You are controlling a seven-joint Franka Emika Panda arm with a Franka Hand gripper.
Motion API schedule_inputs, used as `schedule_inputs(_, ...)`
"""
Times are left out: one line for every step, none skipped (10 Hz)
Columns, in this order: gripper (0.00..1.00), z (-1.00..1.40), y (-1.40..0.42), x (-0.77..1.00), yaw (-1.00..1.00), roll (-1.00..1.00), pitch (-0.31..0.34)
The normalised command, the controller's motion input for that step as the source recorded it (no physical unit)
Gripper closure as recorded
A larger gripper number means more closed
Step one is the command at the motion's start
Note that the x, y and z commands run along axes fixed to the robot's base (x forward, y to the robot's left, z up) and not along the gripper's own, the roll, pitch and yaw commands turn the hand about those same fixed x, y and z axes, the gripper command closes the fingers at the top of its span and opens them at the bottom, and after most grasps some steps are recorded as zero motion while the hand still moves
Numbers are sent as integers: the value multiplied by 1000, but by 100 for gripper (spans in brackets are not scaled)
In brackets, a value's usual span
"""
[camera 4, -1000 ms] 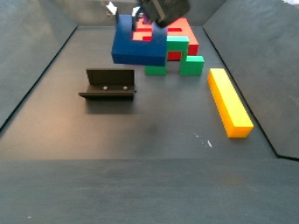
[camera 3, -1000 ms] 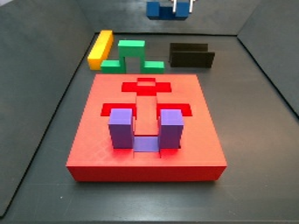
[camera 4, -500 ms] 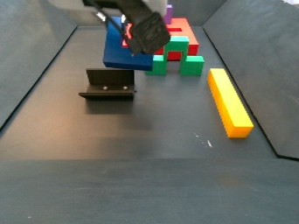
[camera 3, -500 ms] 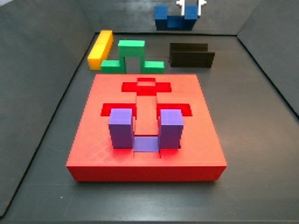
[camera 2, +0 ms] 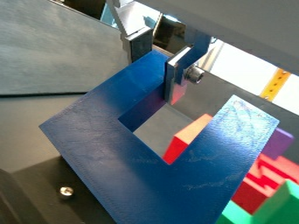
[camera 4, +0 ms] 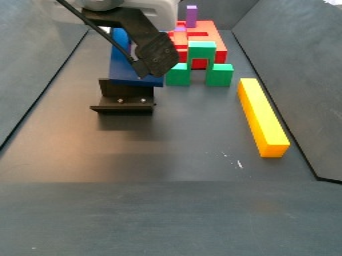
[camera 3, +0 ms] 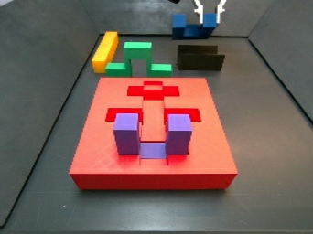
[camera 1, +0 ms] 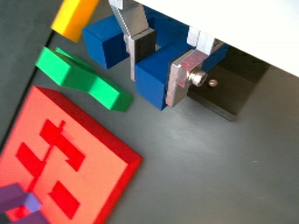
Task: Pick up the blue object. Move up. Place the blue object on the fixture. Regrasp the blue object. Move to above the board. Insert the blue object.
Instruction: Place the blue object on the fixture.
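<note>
The blue object [camera 1: 149, 80] hangs between my fingers, and the gripper [camera 1: 163, 64] is shut on one prong of its dark blue U shape. In both side views the gripper [camera 3: 210, 17] holds the blue object [camera 3: 192, 26] just above the black fixture [camera 3: 200, 58], at the far end of the floor from the board [camera 3: 153, 151]. Seen in a side view, the blue object [camera 4: 123, 56] hangs tilted right over the fixture [camera 4: 124, 98]. A wrist view shows the blue object [camera 2: 135, 153] filling the frame, with the fixture [camera 2: 41, 188] beneath it.
A purple U-shaped block [camera 3: 153, 137] sits in a recess of the red board. Green blocks [camera 3: 135, 59] and a yellow bar [camera 3: 105, 50] lie beside the fixture. Grey walls close in the floor on each side.
My gripper has carried the blue object sideways and downward. It now hangs over the fixture instead of beside it.
</note>
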Motion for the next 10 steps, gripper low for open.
schedule_inputs(100, -114, 31, 1000, 6, 323, 54)
schedule_inputs(100, -163, 23, 1000, 3, 303, 74)
schedule_inputs(100, -289, 0, 1000, 26, 240, 11)
schedule_inputs(100, -391, 0, 900, 66, 200, 0)
schedule_inputs(100, -380, 0, 654, 71, 0, -37)
schedule_inputs(100, -380, 0, 591, 100, -29, -51)
schedule_inputs(100, -309, 0, 531, 114, 0, 0)
schedule_inputs(100, -266, 0, 394, 83, 0, 0)
schedule_inputs(100, -297, 0, 223, 46, 34, 0)
schedule_inputs(100, -320, 0, 23, 0, 129, 0)
